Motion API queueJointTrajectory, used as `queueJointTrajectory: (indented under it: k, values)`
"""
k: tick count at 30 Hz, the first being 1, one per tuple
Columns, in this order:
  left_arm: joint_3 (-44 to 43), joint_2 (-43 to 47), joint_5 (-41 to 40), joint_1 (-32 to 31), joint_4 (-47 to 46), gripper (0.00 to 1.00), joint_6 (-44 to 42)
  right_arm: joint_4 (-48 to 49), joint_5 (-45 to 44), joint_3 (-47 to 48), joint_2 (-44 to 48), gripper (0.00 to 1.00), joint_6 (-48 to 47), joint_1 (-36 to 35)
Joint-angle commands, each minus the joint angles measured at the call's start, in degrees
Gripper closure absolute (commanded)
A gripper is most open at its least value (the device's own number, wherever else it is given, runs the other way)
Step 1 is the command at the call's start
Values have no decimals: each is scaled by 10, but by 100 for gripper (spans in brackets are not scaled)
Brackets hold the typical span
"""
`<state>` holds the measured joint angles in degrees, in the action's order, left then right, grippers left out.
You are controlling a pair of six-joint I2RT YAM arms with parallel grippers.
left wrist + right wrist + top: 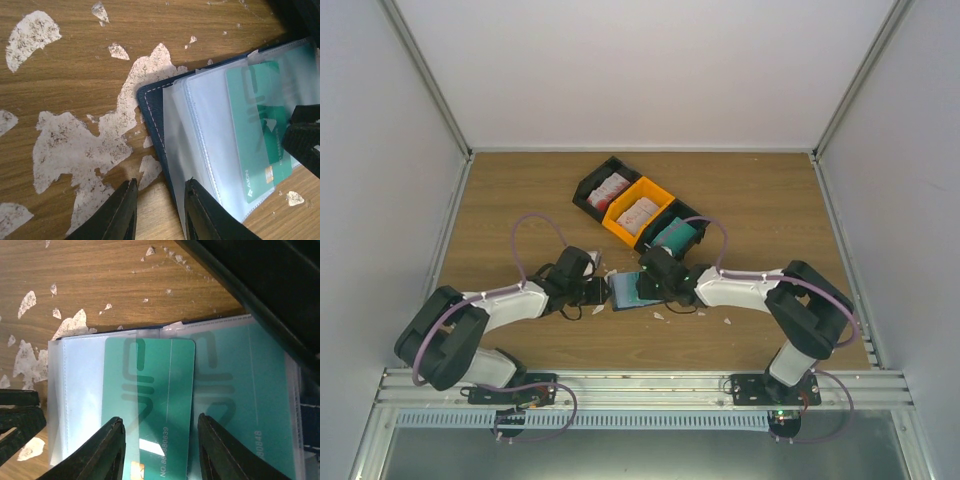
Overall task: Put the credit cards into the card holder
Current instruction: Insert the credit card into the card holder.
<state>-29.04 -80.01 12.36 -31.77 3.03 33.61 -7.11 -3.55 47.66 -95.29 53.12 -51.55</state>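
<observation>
The card holder lies open on the table between both grippers, navy cover down and clear sleeves up. A teal credit card lies partly inside one sleeve, its long side sticking out to the right. Another teal card sits in the neighbouring sleeve. My right gripper hovers open over the first card without touching its edges. My left gripper is open at the holder's corner, one finger over the sleeve edge, the other above bare wood. More teal cards stand in a bin.
Three bins stand in a diagonal row behind the holder: a black bin with white-and-red cards, an orange bin with more, and a black bin with teal cards. White scraps and worn pale patches dot the wood.
</observation>
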Motion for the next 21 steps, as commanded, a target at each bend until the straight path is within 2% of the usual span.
queueJointTrajectory:
  k: [1,6,9,15,21]
  values:
    - [-12,23,-1,0,2,71,4,-82,-55,32,-15,56,-44,-9]
    - [-11,41,19,0,-5,70,13,-81,-54,41,-14,54,-59,-10]
    - [-7,41,39,0,-23,73,21,-77,-39,53,-34,57,-73,-10]
    - [-13,6,57,0,-47,76,24,-78,-28,67,-63,64,-83,-10]
    - [-21,-35,67,-1,-54,77,22,-65,-11,64,-63,65,-90,-10]
